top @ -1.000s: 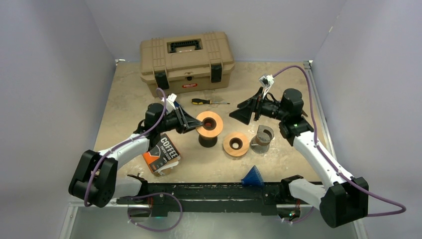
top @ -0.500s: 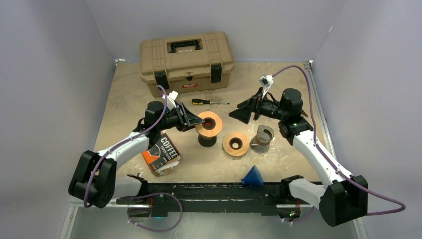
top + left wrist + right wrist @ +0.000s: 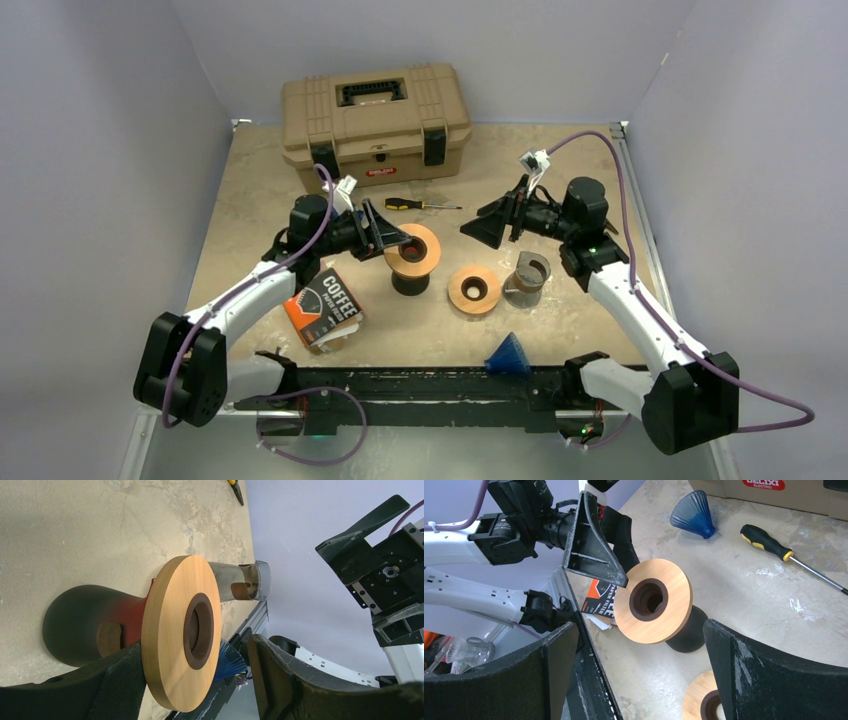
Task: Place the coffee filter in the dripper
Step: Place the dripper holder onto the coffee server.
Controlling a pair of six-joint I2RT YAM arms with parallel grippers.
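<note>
The coffee filter pack (image 3: 325, 308), orange and black with "COFFEE" printed on it, lies flat on the table beside the left arm; it also shows in the right wrist view as the pack (image 3: 603, 605). The dripper (image 3: 412, 250) is a wooden ring with a dark hole on a dark, reddish base (image 3: 80, 630). My left gripper (image 3: 385, 235) is open astride the ring's rim (image 3: 172, 630); one finger (image 3: 120, 680) rests against its edge, the other stands apart. My right gripper (image 3: 495, 228) hovers open and empty to the right of the dripper.
A second wooden ring (image 3: 473, 289) lies flat next to a glass cup (image 3: 527, 275). A blue cone (image 3: 508, 354) stands near the front rail. A tan toolbox (image 3: 375, 112) sits at the back, with a screwdriver (image 3: 420, 204) in front of it.
My left gripper's jaws have spread apart around the wooden ring. The dripper and the left arm have shifted slightly left. The right arm has not moved.
</note>
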